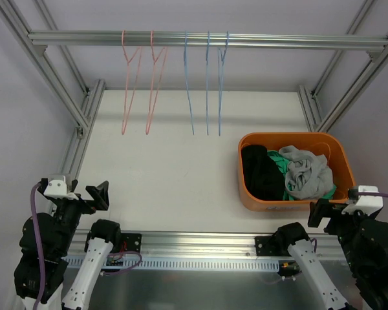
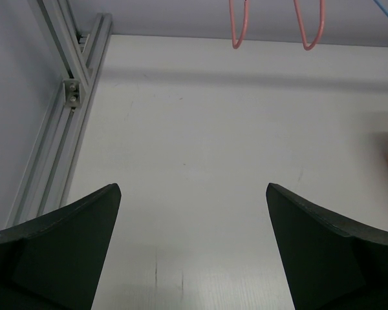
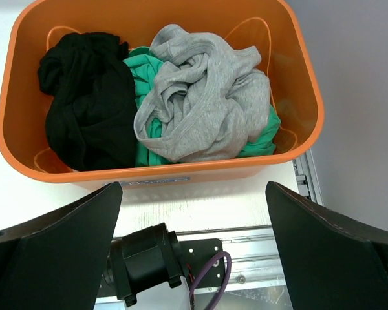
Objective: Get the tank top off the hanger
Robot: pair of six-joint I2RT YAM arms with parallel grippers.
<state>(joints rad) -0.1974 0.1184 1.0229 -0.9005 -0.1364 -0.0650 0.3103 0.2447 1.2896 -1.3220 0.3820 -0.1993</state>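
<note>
Two pink hangers (image 1: 130, 84) and three blue hangers (image 1: 207, 84) dangle bare from the overhead rail (image 1: 278, 42); no garment is on any of them. Crumpled black (image 3: 90, 110), green (image 3: 145, 71) and grey (image 3: 200, 103) garments lie in the orange bin (image 3: 181, 169); which of them is the tank top I cannot tell. My left gripper (image 2: 193, 188) is open over bare table at the near left, far below the pink hangers (image 2: 236, 39). My right gripper (image 3: 194, 188) is open just in front of the bin, with nothing between its fingers.
The orange bin (image 1: 291, 136) stands at the right of the white table. Aluminium frame posts (image 1: 77, 123) run along both sides and the back. The right arm's base motor (image 3: 145, 261) and a purple cable lie under the right gripper.
</note>
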